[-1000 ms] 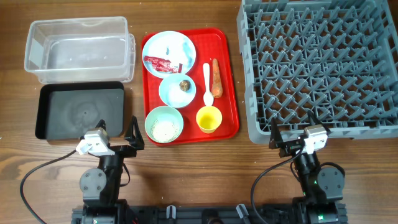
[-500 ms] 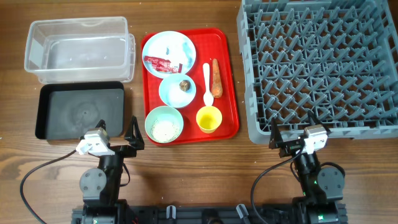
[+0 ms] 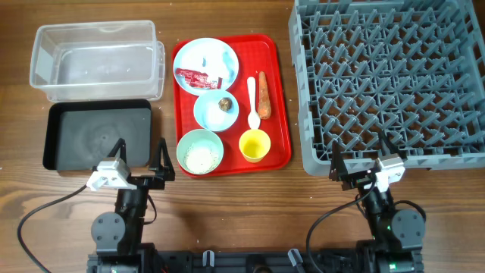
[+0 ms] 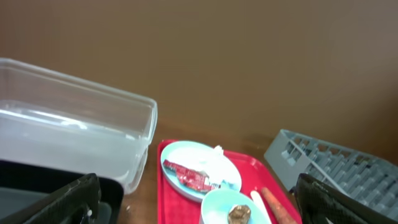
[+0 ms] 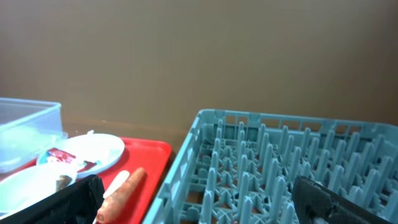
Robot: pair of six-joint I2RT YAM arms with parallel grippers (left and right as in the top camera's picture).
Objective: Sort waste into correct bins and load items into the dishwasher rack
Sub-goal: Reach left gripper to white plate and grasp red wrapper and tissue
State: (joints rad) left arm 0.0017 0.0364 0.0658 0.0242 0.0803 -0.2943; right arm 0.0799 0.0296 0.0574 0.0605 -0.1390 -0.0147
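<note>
On the red tray point(image 3: 279, 106) a pale blue plate point(image 3: 204, 54) holds the red wrapper point(image 3: 195, 76) and white tissue point(image 3: 224, 67). One bowl point(image 3: 209, 115) holds the brown lump point(image 3: 225, 103); another bowl point(image 3: 188, 144) holds rice grains point(image 3: 201, 155). The yellow cup point(image 3: 255, 145), white spoon point(image 3: 252, 102) and carrot point(image 3: 263, 95) lie beside them. The clear tub point(image 3: 95, 57) and black tray point(image 3: 98, 135) are at the left, the grey rack point(image 3: 390, 80) at the right. My left gripper point(image 3: 139, 155) and right gripper point(image 3: 362, 158) are open and empty near the front edge.
The left wrist view shows the clear tub point(image 4: 74, 124), plate point(image 4: 211, 180), lump point(image 4: 239, 213) and carrot point(image 4: 277, 202) ahead. The right wrist view shows the rack point(image 5: 280, 168) straight ahead and the carrot point(image 5: 119, 185) at the left.
Both grippers have shifted slightly upward. Nothing on the table has moved.
</note>
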